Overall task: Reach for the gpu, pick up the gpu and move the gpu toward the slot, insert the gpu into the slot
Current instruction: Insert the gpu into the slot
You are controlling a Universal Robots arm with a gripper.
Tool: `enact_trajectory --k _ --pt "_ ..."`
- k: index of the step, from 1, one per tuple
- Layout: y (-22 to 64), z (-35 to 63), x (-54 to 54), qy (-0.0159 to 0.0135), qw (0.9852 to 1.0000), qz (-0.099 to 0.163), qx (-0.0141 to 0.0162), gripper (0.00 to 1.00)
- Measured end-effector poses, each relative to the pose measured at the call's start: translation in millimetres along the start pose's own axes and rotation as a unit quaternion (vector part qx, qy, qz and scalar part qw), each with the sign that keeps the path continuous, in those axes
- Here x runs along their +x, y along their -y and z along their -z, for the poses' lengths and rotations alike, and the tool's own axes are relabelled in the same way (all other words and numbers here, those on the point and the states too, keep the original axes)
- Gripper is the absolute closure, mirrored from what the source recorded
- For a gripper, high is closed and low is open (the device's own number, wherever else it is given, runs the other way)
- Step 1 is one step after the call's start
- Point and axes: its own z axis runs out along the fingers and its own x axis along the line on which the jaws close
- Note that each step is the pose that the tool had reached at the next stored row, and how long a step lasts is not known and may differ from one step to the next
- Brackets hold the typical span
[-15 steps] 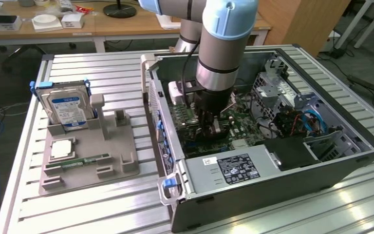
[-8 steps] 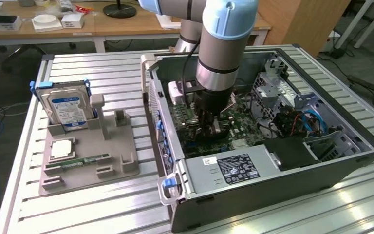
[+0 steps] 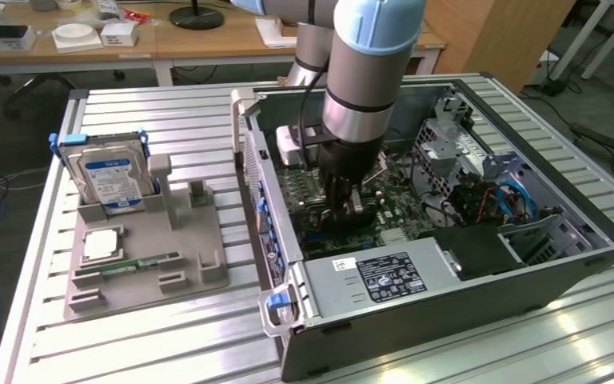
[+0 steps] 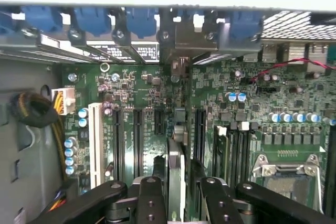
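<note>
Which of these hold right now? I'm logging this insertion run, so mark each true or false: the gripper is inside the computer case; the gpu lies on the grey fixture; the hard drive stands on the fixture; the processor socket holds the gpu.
1. The gripper is inside the computer case. True.
2. The gpu lies on the grey fixture. False: it stands edge-on in the motherboard.
3. The hard drive stands on the fixture. True.
4. The processor socket holds the gpu. False: the socket stands apart from it.

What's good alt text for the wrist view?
The gpu stands edge-on between the gripper's part-open black fingers, seated in the green motherboard with its long black slots. A silver processor socket lies to one side.
</note>
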Motion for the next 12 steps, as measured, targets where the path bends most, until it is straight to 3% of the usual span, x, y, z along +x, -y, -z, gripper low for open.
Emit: enact_trajectory --k 12 --pt "1.3 36.0 -1.1 0.0 1.0 0.0 0.0006 0.67"
